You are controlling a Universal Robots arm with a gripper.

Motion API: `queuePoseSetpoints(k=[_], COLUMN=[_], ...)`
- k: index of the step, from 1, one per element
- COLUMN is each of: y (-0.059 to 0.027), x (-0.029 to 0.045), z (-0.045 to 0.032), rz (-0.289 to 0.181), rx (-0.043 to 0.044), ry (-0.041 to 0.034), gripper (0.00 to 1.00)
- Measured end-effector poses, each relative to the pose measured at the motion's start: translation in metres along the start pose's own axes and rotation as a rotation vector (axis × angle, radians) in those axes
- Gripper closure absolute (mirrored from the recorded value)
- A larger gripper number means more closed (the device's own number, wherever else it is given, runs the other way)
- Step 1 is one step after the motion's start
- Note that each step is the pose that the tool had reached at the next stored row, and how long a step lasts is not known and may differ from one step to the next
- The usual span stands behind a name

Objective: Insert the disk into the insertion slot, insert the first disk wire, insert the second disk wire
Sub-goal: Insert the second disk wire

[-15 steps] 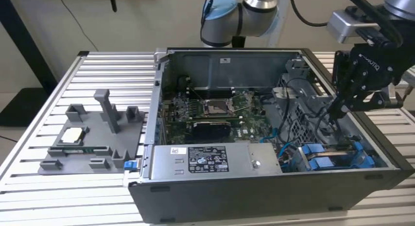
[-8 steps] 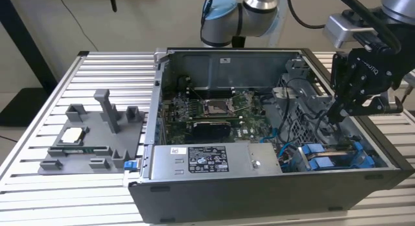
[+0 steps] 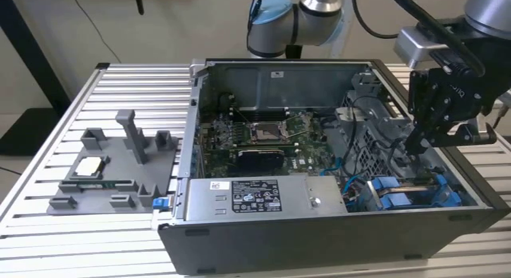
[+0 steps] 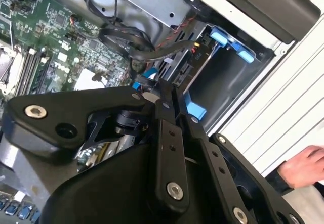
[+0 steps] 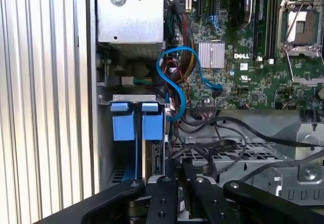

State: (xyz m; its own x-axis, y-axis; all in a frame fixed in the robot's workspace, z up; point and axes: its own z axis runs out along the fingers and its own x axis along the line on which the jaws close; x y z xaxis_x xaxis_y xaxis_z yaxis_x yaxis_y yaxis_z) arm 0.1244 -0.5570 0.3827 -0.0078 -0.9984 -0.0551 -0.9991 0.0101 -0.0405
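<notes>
My black gripper [image 3: 417,147] hangs inside the open computer case, over the near right corner in the exterior view. Its two fingers [image 4: 168,148] lie close together, so it looks shut; what sits between the tips is hidden. Just beyond the tips is the insertion slot [image 5: 115,98], a grey bay with blue plastic tabs [image 5: 123,123]. Under the second tab a thin dark slab, apparently the disk [image 5: 152,158], stands edge-on in the bay. A blue wire [image 5: 174,82] loops from the board toward the bay. Black wires [image 4: 121,34] lie around the fingertips.
The case [image 3: 319,242] lies open on a slatted metal table [image 3: 119,81]. A grey power-supply box [image 3: 255,197] sits along the near wall, and the motherboard [image 3: 255,134] is behind it. A grey fixture [image 3: 112,176] holds small parts at the exterior view's left. A person's hand [image 4: 304,166] rests outside the case.
</notes>
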Motion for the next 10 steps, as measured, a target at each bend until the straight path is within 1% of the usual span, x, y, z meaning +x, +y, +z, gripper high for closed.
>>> queuePoseSetpoints(k=[7, 10], y=[0.0029, 0.0041], x=[0.0084, 0.0111], z=[0.0058, 0.0091], rz=[-0.002, -0.002], rx=[0.0288, 0.0370], ry=[-0.0005, -0.0005], gripper=[0.84, 0.84])
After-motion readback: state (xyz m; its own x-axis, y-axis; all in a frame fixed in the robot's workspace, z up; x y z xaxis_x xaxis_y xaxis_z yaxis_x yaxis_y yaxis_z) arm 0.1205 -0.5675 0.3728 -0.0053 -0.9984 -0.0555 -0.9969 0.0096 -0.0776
